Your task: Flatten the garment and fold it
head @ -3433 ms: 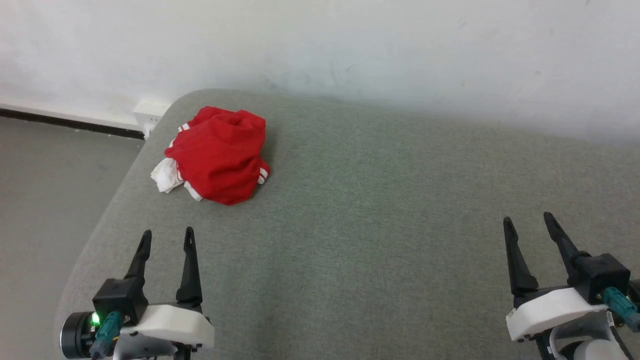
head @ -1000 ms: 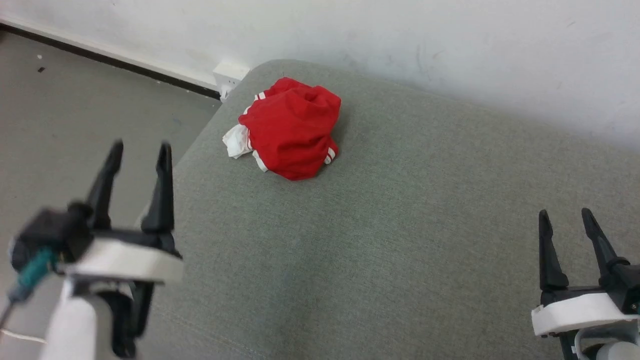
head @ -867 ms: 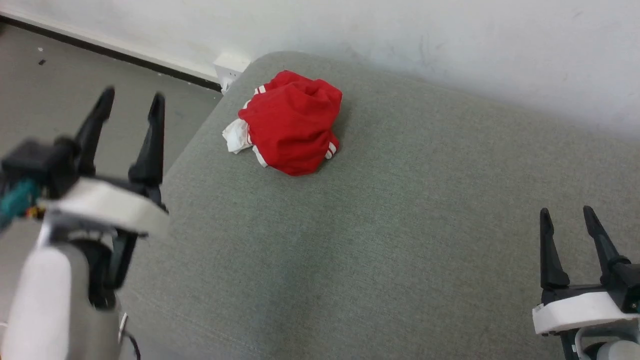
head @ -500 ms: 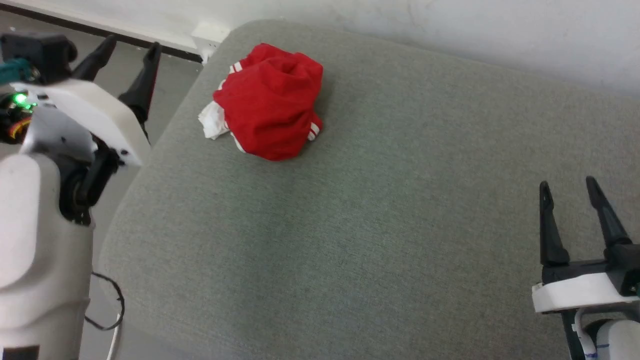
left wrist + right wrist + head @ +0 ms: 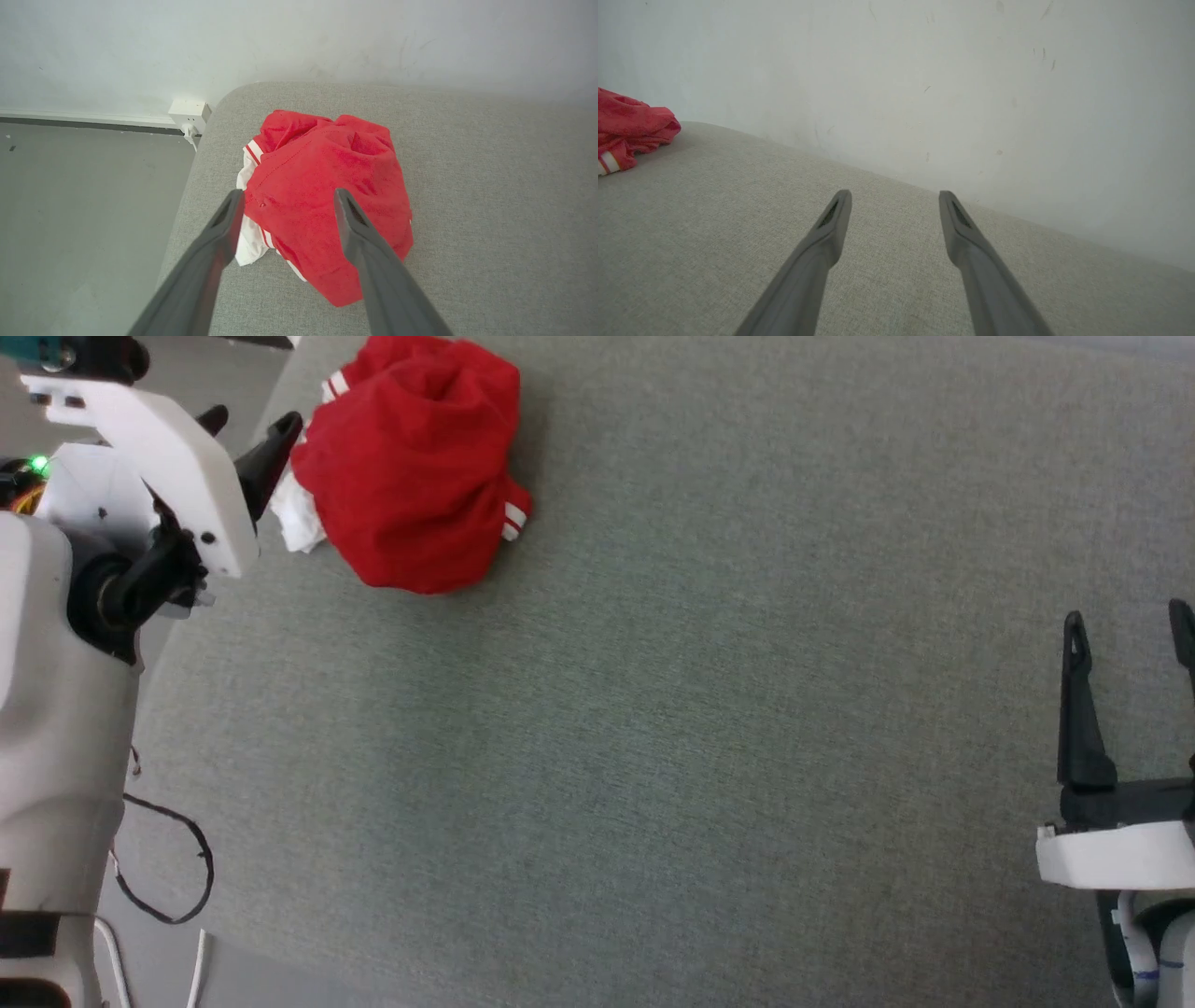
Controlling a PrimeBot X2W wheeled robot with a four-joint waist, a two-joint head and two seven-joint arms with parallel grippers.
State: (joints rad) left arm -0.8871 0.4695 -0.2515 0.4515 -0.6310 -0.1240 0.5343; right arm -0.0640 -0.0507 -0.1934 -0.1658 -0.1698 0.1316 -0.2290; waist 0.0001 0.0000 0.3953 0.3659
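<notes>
Grey upholstered cushion (image 5: 709, 709) is carrying the garment (image 5: 411, 467), which is lying as a crumpled red heap near the cushion's rounded corner, with white cloth and striped trim showing at its edge. Left gripper (image 5: 250, 429) is hovering just beside the garment, fingers spread wide and holding nothing, while the right gripper (image 5: 1128, 614) is sitting well apart from the garment over bare cushion, likewise spread and empty. Beyond the garment, a white wall socket (image 5: 187, 112) is sitting at the foot of the wall (image 5: 299, 42), grey floor (image 5: 84, 210) alongside.
</notes>
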